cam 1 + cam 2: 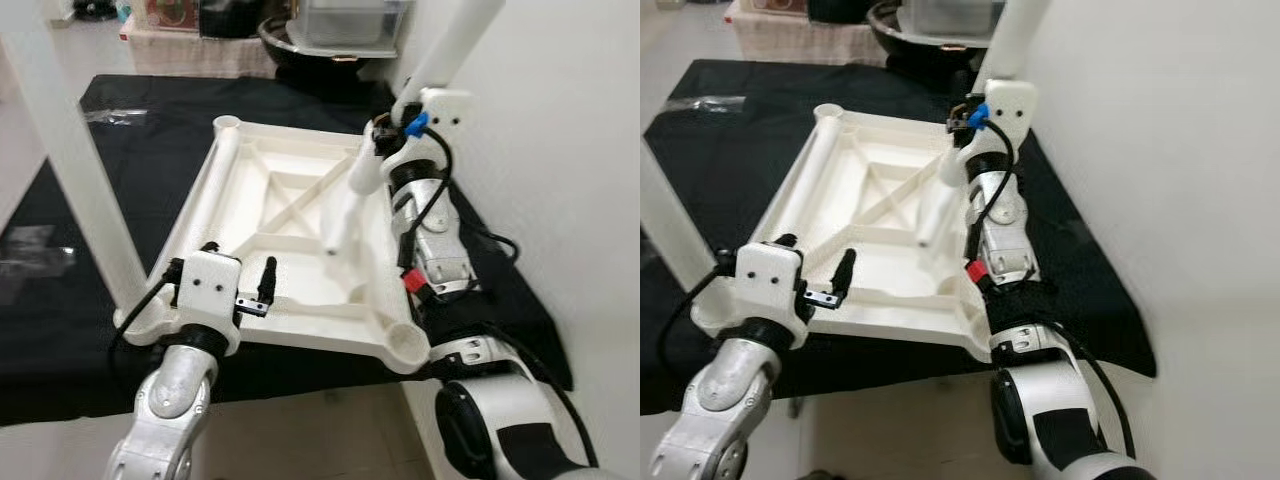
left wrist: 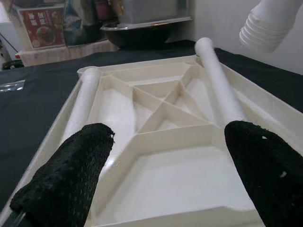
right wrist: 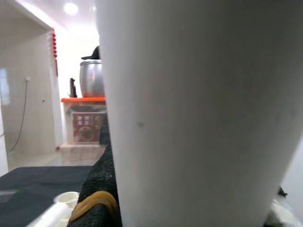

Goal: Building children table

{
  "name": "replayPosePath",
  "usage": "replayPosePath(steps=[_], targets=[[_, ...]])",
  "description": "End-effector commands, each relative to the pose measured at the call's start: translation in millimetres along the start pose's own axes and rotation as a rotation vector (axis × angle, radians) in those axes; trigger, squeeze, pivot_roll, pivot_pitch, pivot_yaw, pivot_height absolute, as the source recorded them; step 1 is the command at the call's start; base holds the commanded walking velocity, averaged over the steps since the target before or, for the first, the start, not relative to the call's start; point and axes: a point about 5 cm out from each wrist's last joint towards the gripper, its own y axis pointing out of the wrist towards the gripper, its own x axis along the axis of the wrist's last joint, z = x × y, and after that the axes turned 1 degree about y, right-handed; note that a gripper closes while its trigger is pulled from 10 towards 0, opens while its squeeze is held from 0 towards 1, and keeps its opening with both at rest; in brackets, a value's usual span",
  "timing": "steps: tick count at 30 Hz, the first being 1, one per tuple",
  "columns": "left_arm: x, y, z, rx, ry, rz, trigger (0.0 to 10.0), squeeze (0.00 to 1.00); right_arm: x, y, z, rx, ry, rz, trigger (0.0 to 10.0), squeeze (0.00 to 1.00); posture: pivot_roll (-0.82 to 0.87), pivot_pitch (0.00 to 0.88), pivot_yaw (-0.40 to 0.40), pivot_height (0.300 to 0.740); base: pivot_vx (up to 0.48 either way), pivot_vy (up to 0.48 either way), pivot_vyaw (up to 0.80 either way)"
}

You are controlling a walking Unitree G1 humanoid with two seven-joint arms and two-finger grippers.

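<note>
My left claw [image 1: 238, 275] hovers with its fingers [image 2: 71, 175] spread wide and nothing between them, at the near edge of the upturned white tabletop [image 1: 300, 215]. That ribbed tabletop lies straight ahead of this claw on the black-covered bench [image 1: 120, 170]. One loose white leg [image 2: 85, 106] lies along the tabletop's rim ahead of my left finger, and another loose leg [image 2: 218, 87] lies inside the tray ahead of my right finger. A standing leg [image 1: 75, 165] rises from the corner just beside my left wrist.

My right claw [image 1: 385, 135] is pinched on an upright white leg [image 1: 455, 45] held in the air, its lower end clear of the tabletop. In the right wrist view that leg [image 3: 199, 113] presses close against a black finger [image 3: 102, 189].
</note>
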Motion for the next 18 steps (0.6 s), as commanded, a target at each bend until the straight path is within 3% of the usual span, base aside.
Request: replayPosePath(steps=[1,3,18], targets=[[-4.8,0.1,-3.6,-0.015,-0.005,0.031,10.0,0.0,4.9,1.9,-5.3,-0.018,0.003,-0.013,10.0,0.0,0.13,0.118,-0.098,0.74,0.0,-0.48,0.0],[-4.5,0.1,-3.2,-0.004,-0.017,0.031,10.0,0.0,4.0,2.2,-5.2,-0.015,-0.004,-0.006,10.0,0.0,0.14,0.12,-0.1,0.74,0.0,-0.352,0.0],[-8.7,-1.8,1.7,0.038,-0.008,0.048,10.0,0.0,2.9,2.8,-1.9,0.027,0.011,0.009,10.0,0.0,0.13,0.125,-0.099,0.74,0.0,0.0,0.0]])
